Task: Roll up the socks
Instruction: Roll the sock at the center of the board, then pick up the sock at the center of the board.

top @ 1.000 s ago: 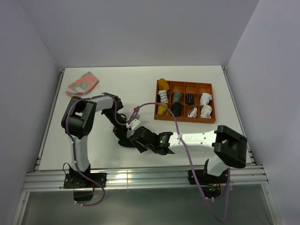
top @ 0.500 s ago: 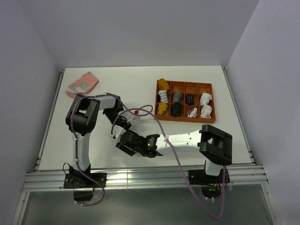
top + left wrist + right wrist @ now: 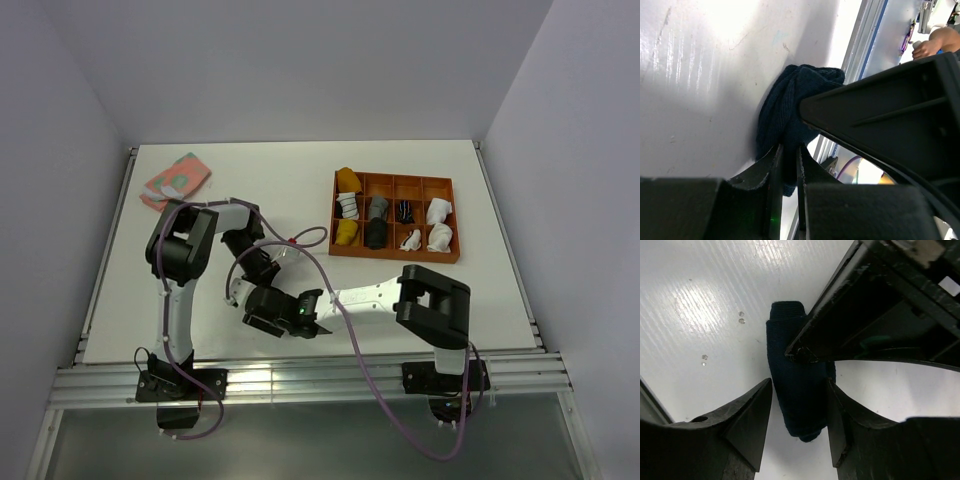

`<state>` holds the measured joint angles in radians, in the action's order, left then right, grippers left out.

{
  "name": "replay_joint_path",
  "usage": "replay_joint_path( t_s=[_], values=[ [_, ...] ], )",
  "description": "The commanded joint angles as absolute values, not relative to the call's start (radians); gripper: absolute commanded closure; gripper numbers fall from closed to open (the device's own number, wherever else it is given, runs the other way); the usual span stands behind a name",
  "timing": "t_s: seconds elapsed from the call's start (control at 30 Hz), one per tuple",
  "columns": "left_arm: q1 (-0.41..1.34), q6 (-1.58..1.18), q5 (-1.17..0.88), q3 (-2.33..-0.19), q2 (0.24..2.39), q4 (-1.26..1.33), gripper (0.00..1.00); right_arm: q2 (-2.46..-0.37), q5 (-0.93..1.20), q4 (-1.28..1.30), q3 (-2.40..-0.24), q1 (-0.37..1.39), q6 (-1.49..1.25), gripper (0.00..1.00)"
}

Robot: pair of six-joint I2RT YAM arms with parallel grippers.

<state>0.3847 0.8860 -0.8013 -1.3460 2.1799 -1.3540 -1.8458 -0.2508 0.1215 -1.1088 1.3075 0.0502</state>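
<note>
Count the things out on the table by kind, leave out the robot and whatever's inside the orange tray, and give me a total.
Orange tray: 1
Pink-and-green folded cloth: 1
Dark navy sock: 1
Total: 3

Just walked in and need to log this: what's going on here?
Both arms are working one dark navy sock near the front of the table. The left gripper is pinched shut on a fold of it; the right gripper straddles the bunched sock, jaws open. The roll looks unfinished. Other rolled socks sit in the orange tray.
</note>
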Motion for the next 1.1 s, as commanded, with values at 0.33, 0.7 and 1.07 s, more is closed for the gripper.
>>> replay_joint_path(
  t_s=[0.33,0.7,1.07],
  values=[
    [0.39,0.907,-0.727,-1.397,2.22,-1.371,0.87,-1.934,-0.195,0.155,-1.155,1.305,0.049,0.47],
    [0.388,0.897,-0.761,-1.431,2.189,-1.371,0.77,-1.968,-0.109,0.16,-1.146,1.243,0.002,0.77],
    [0.275,0.792,-0.919,-1.598,2.095,-1.355,0.68,-1.93,-0.022,0.14,-1.098,1.192,-0.063,1.0]
  ],
)
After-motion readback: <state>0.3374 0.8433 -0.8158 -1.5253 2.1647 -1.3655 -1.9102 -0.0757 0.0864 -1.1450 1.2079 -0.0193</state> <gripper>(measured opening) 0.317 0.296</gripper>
